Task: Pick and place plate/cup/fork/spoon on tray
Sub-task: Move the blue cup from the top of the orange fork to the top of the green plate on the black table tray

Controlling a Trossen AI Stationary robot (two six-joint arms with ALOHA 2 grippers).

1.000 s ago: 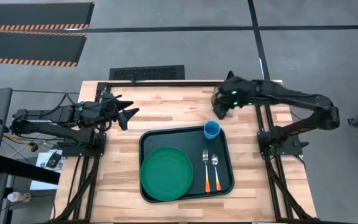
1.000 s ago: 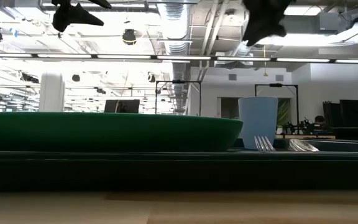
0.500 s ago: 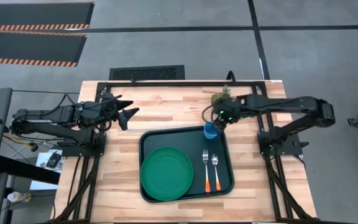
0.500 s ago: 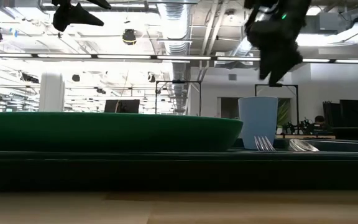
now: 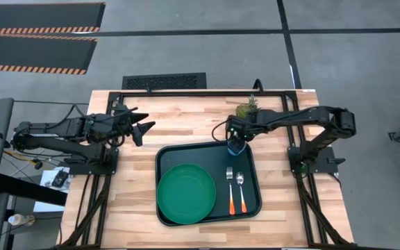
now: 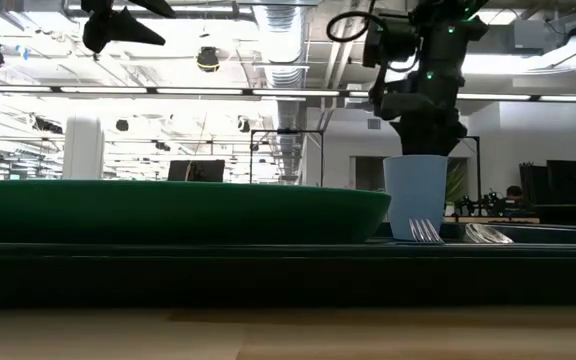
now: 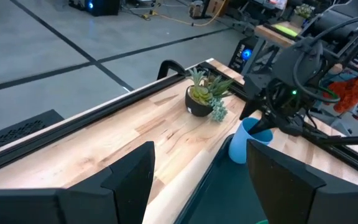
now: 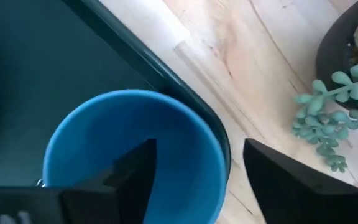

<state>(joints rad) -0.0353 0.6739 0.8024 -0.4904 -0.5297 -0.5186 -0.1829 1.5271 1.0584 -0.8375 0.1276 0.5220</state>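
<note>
Right gripper (image 5: 236, 141) is down on the cup (image 5: 236, 145), fingers spread, one finger (image 8: 132, 174) inside the blue wall and the other (image 8: 291, 180) outside it, straddling the rim. Whether they touch the wall yet, I cannot tell. From table height the gripper (image 6: 420, 135) sits right on top of the cup (image 6: 415, 197), which stands upright.

The cup is in the tray (image 5: 167, 156), tucked into the corner at about 1 o'clock from the tray's centre. At 8 o'clock lies the plate (image 5: 186, 193), flat, filling the tray's left half. Over at 4 o'clock, the fork (image 5: 230, 189) and the spoon (image 5: 241, 190) lie side by side, handles pointing toward 6 o'clock, fork nearer the plate.

Just beyond the tray's corner, at 12 o'clock from the cup, a small potted plant (image 5: 246, 108) stands on the wooden table (image 5: 186, 125).

Left gripper (image 5: 143, 128) waits above the table at 10 o'clock from the tray, fingers parted, holding nothing.
</note>
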